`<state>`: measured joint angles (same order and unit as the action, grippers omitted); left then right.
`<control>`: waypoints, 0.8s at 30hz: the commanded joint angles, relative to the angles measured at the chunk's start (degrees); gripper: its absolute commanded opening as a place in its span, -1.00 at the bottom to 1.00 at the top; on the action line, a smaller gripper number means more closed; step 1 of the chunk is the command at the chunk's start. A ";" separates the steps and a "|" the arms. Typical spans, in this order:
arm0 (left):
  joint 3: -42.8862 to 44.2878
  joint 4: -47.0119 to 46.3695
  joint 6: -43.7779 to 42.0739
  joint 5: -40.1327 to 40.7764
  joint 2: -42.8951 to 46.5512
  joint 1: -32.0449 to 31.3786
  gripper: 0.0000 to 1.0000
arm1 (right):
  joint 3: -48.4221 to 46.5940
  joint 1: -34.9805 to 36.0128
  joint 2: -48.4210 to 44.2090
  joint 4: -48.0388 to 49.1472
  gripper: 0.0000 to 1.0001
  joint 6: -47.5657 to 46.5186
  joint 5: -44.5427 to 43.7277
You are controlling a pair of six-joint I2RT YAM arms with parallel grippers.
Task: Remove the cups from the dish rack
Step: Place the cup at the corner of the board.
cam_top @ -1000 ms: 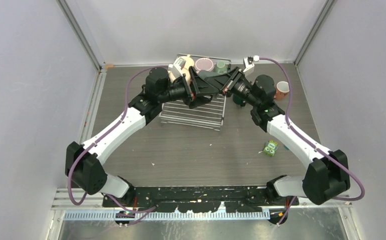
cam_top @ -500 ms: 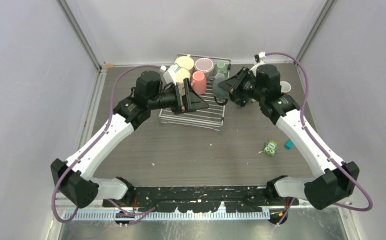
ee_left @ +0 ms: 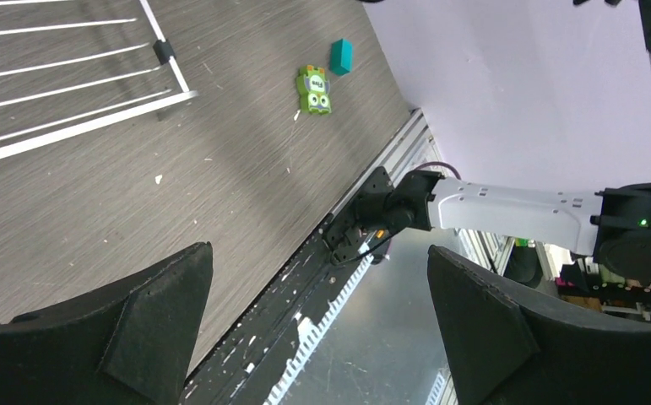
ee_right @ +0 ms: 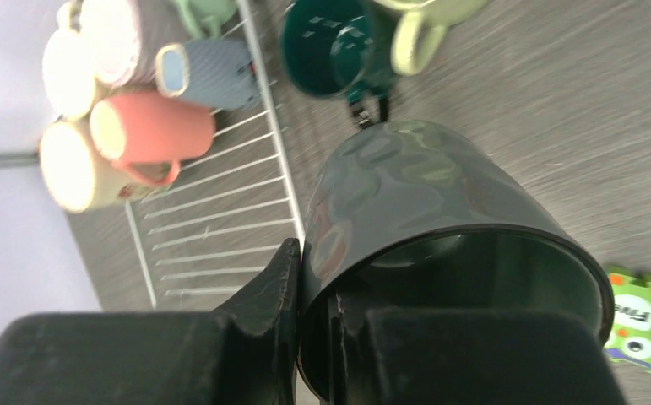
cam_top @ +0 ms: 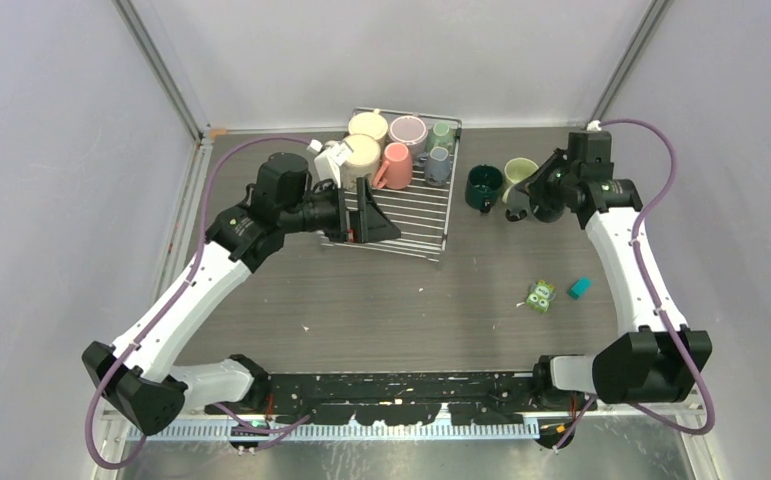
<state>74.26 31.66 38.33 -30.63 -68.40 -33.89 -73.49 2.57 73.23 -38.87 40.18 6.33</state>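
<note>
Left arm (cam_top: 211, 270): rises from the near-left corner, elbow bent, wrist level over the near-left corner of the dish rack (cam_top: 406, 218).
Left jaws: spread wide with nothing between them, pointing toward the right edge.
Right arm (cam_top: 626, 250): runs along the right edge, then bends at the far-right corner so the wrist faces left.
Right jaws: clamped on the wall of the dark grey cup (ee_right: 423, 194), one finger outside it and one inside the rim.
Dark grey cup: tipped on its side, mouth toward the wrist, just beside the dark teal cup (cam_top: 483, 185) and the pale green cup (cam_top: 517, 171).
Dish rack: on the worktop (cam_top: 381, 300) at the middle of the far edge; its near half is bare bars.
Cups in rack: crowded at its far end are a cream cup (cam_top: 368, 125), a second cream cup (cam_top: 361, 155), a mauve cup (cam_top: 408, 130), a salmon cup (cam_top: 396, 165), a small green cup (cam_top: 443, 132) and a grey-blue cup (cam_top: 438, 165).
Cups off rack: dark teal and pale green, between the rack and the right edge.
Toys: a green toy block (cam_top: 539, 295) and a teal block (cam_top: 579, 288) near the right edge.
</note>
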 commanded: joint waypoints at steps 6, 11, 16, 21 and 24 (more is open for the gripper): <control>-2.11 1.61 -4.16 0.44 3.14 -0.09 1.00 | -6.06 -10.45 8.58 -1.14 -0.99 -3.80 -4.59; -1.91 2.77 -5.74 0.58 2.93 -0.14 0.99 | -9.01 -13.48 15.27 -1.75 -0.99 -4.63 -8.02; -2.32 2.69 -6.15 0.07 2.75 -0.13 0.99 | -11.88 -15.64 21.58 -2.26 -0.99 -5.02 -9.90; -2.04 2.89 -6.82 -0.20 2.40 -0.18 0.99 | -15.71 -16.59 27.82 -3.38 -0.99 -5.49 -12.80; -1.68 3.12 -7.22 -0.45 2.06 -0.11 0.99 | -18.63 -17.11 31.56 -4.71 -0.99 -5.93 -14.38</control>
<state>72.16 34.65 32.73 -30.04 -66.83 -33.89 -86.13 -13.87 102.67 -43.53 35.79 -3.90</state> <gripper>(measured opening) 0.996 0.167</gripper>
